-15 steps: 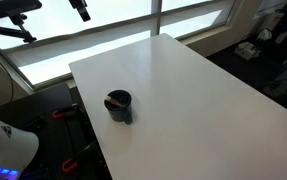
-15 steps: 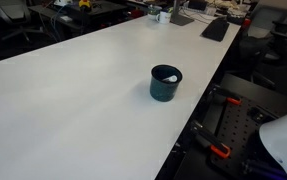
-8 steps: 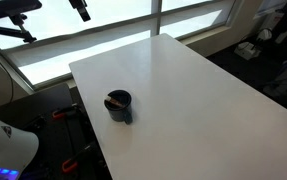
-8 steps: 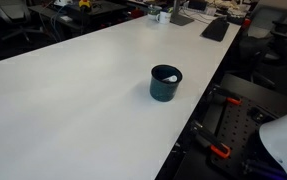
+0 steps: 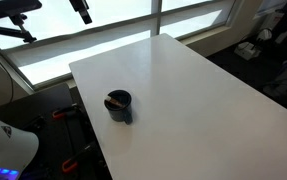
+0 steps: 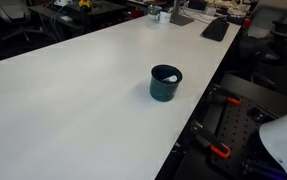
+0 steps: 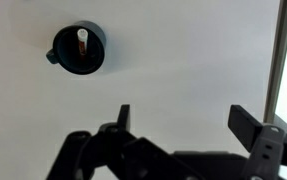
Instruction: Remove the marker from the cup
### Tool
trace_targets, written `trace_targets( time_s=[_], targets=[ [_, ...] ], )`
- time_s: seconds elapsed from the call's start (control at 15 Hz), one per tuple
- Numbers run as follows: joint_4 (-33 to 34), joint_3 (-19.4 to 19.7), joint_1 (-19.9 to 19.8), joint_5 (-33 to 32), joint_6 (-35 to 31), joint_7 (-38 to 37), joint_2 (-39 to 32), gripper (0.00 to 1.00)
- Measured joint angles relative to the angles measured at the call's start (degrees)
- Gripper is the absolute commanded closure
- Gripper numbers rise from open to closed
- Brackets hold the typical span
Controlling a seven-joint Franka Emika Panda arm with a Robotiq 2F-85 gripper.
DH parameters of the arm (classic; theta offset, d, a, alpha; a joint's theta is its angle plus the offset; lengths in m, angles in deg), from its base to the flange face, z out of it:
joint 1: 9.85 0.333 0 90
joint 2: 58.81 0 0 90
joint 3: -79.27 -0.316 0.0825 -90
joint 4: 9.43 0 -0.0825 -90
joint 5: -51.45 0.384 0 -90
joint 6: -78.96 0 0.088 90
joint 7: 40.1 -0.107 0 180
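my claw (image 7: 182,116) hangs released, jaws wide, high over the table (image 7: 198,50). the marker (image 7: 82,42) stands in the cup (image 7: 93,60), off-centre from me. i'd line up over the cup first, then drop straight and pinch only the marker's top.

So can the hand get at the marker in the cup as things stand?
Probably yes. The hand is open above the white table, apart from the cup; the marker sits in the cup's open mouth, with nothing between them.
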Motion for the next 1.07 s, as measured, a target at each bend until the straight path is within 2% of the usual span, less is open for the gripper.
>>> trace_targets(
  time_s=[0.33, 0.6, 1.07],
  targets=[
    [0.76, 1.08, -5.05, -1.58, -1.57, -2.03, -6.01, 0.00],
    [2.90, 3.55, -8.03, -2.80, -1.52, -3.16, -13.27, 0.00],
    [3.49, 8.49, -8.52, -2.49, -0.95, -3.18, -27.34, 0.00]
  ],
)
